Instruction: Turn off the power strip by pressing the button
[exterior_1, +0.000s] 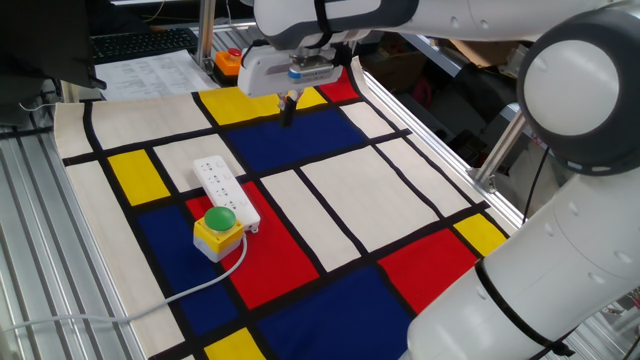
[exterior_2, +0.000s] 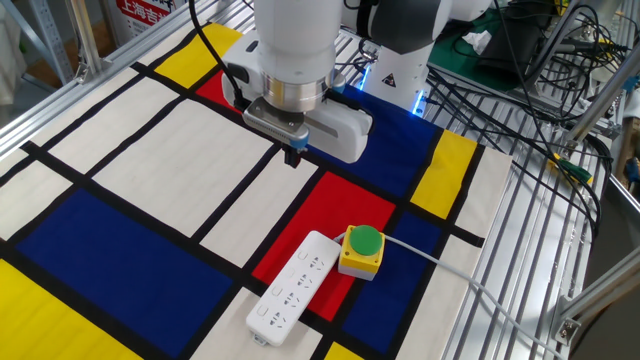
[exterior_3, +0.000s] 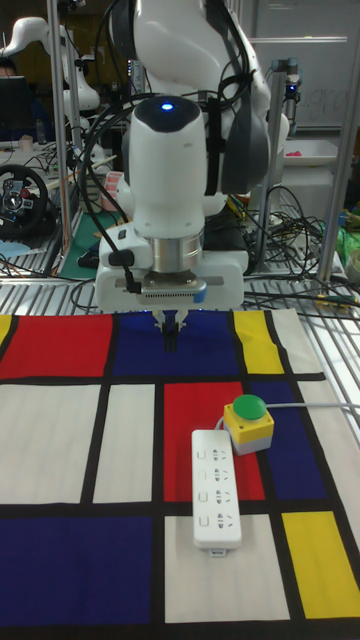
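**One fixed view, left to right.** At the left you see the slatted metal desk (exterior_1: 30, 230), covered by a cloth (exterior_1: 330, 200) of red, blue, yellow and white panels edged in black. The power strip (exterior_1: 226, 188) lies flat on the left part of the cloth, running away from the camera. Its near end is touching or just beside a yellow box with a green dome (exterior_1: 218, 222). A pale cable (exterior_1: 190, 288) runs from this pair toward the lower left corner. The button on the strip is too small for you to make out here. Further right and further back, the jaws point straight down over a blue panel, well apart from the strip. An orange box with a red button (exterior_1: 228, 62) stands behind them. The white arm (exterior_1: 570, 120) fills the right side.

**The other fixed view.** The power strip (exterior_2: 293, 288) lies at lower centre, the yellow box (exterior_2: 362, 248) by its far right end and the cable (exterior_2: 440, 262) leading right. The jaws hang above and to the left.

**Tall fixed view.** The jaws hang at centre and the strip (exterior_3: 217, 485) lies below them, with the yellow box (exterior_3: 248, 415) at its upper right.

In the tall fixed view the fingertips show as two dark fingers side by side, so you can tell that the jaws are closed. They hold nothing.
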